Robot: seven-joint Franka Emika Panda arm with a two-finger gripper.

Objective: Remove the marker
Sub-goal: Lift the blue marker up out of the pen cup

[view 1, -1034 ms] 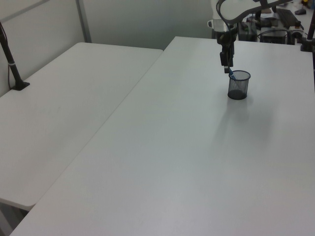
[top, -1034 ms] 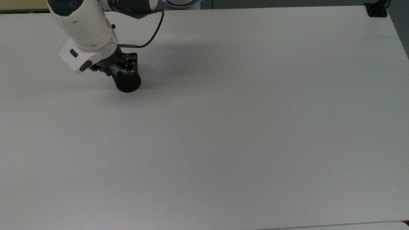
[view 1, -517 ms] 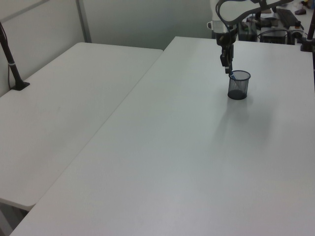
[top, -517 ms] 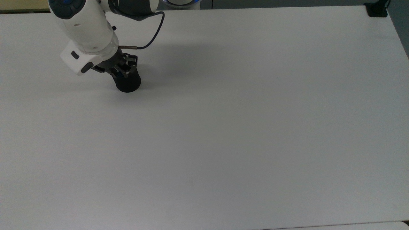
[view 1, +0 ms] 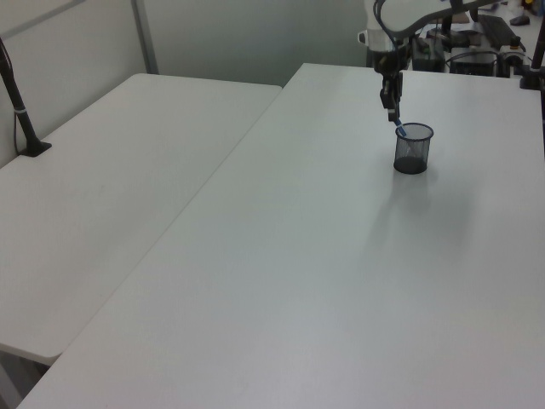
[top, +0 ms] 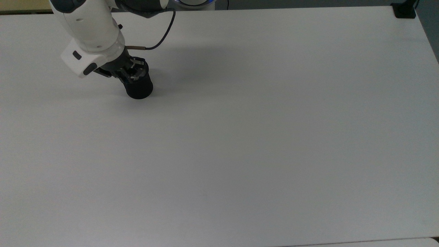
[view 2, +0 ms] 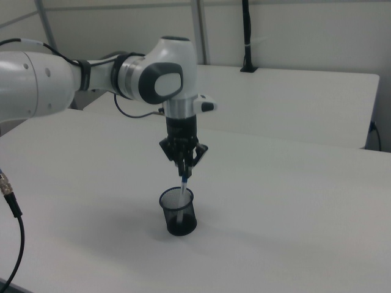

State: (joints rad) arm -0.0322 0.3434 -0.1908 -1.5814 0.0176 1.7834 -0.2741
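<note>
We see the tool pointing straight down over a black mesh cup. Its two fingers are pinched close together on the top end of the marker. The marker is white with some blue near the top. It stands almost upright, leaning a little, with its lower part inside the cup and its top end poking out above the rim.

The cup stands upright on the white surface. In the top view the cup sits near the top view's upper left corner, and the tool is right over its mouth. In the left view the cup is far back on the left view's right, with the tool just above it and the marker slanting into the cup.

A black cable runs from the arm's wrist. A second white surface stands beside the first, on the left view's left.
</note>
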